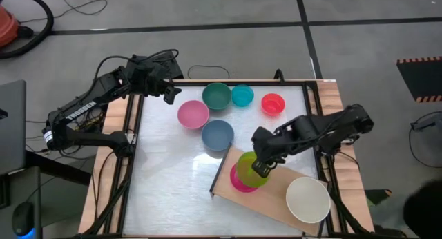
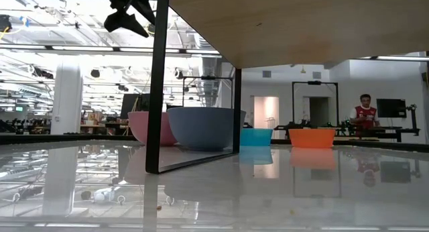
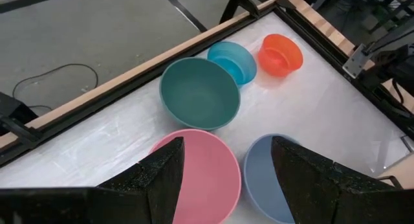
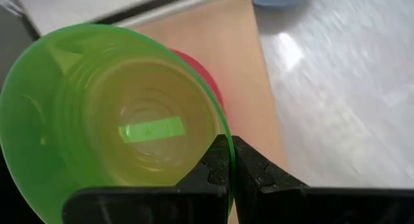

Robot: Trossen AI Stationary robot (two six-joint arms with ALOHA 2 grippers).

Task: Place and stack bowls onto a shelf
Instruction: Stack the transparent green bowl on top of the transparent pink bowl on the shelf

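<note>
On the light-wood shelf [image 1: 273, 197] at the near right stand a white bowl [image 1: 307, 199] and a magenta bowl [image 1: 239, 183]. My right gripper [image 1: 261, 168] is shut on a lime green bowl [image 1: 248, 163] right over the magenta one [image 4: 202, 74]; whether the two bowls touch I cannot tell. Pink [image 1: 193, 114], teal [image 1: 216, 96], cyan [image 1: 242, 95], red [image 1: 273, 103] and blue-grey [image 1: 217, 134] bowls stand upright on the white tabletop. My left gripper [image 1: 169, 94] hangs open above the far left corner, its fingers over the pink bowl [image 3: 204, 179] in its wrist view. My right gripper pinches the lime green bowl's rim [image 4: 221, 130], one finger [image 4: 217, 164] inside the bowl and the other outside its wall. The fingers come steeply from above. The bowl sits mouth up, slightly tilted, over the magenta bowl.
The shelf stands raised on dark legs [image 2: 157, 84], its underside [image 2: 301, 24] filling the low view's top. The table has a wood frame [image 1: 331, 101] with dark rails. A person [image 2: 365, 111] stands far off in the room behind.
</note>
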